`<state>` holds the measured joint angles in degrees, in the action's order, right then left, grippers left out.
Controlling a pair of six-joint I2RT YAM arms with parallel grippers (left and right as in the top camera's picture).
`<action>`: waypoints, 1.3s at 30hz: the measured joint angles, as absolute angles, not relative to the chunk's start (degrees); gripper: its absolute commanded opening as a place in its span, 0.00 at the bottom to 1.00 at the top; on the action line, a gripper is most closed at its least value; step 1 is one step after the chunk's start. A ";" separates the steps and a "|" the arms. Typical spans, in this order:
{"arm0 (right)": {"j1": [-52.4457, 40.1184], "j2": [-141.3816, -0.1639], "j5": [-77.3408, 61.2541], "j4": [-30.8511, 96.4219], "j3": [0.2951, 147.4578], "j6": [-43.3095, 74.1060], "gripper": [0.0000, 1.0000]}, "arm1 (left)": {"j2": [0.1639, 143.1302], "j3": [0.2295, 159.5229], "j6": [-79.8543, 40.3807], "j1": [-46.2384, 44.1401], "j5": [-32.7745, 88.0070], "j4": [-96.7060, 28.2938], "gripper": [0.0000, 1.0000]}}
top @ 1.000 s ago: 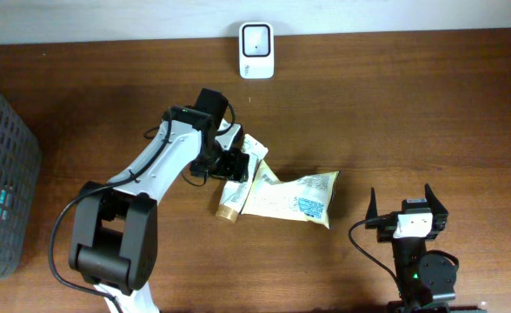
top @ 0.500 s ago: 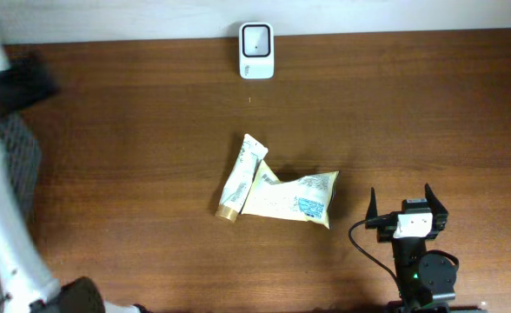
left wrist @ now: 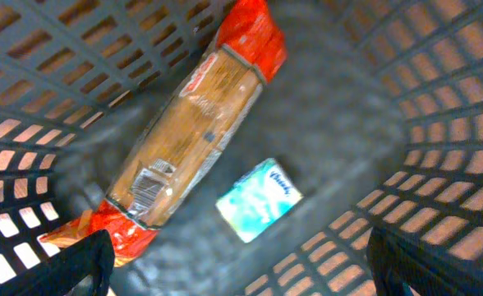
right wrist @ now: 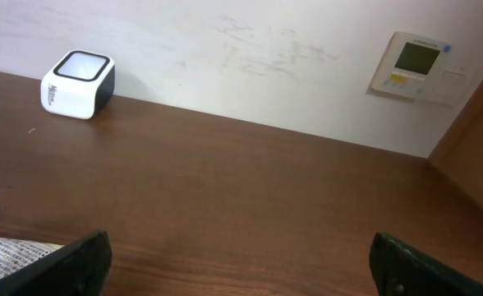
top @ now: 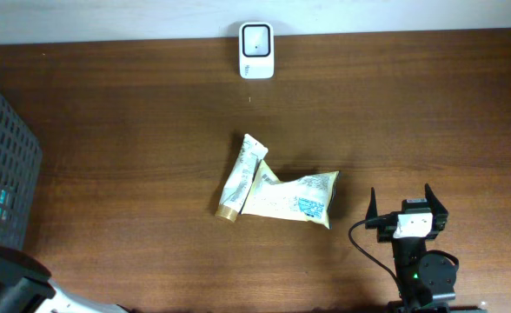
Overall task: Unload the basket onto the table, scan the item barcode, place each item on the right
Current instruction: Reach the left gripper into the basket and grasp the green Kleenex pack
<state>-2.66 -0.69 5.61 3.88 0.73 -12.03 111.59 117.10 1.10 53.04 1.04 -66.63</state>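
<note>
A white tube (top: 238,178) with a tan cap lies mid-table, touching a cream pouch (top: 295,198) with a blue label. The white scanner (top: 256,50) stands at the far edge and also shows in the right wrist view as a scanner (right wrist: 77,84). My left gripper (left wrist: 250,265) is open over the dark mesh basket (left wrist: 439,107), above a red-and-brown packet (left wrist: 188,136) and a teal tissue pack (left wrist: 258,200), holding nothing. My right gripper (top: 402,205) stands open and empty near the front right, right of the pouch.
The basket (top: 3,165) sits at the table's left edge. Part of my left arm (top: 12,291) shows at the bottom left corner. A wall thermostat (right wrist: 418,66) hangs behind the table. The pouch's edge (right wrist: 7,251) shows at the right wrist view's lower left.
My left arm has left the tube and swung away to the left, up over the basket, its jaws opening wider. Tube, pouch and right arm have not moved.
</note>
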 measured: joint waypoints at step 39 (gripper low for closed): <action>-2.63 -0.69 5.61 3.88 0.73 -12.03 0.99 | 121.58 91.66 22.46 55.05 7.55 -45.78 0.00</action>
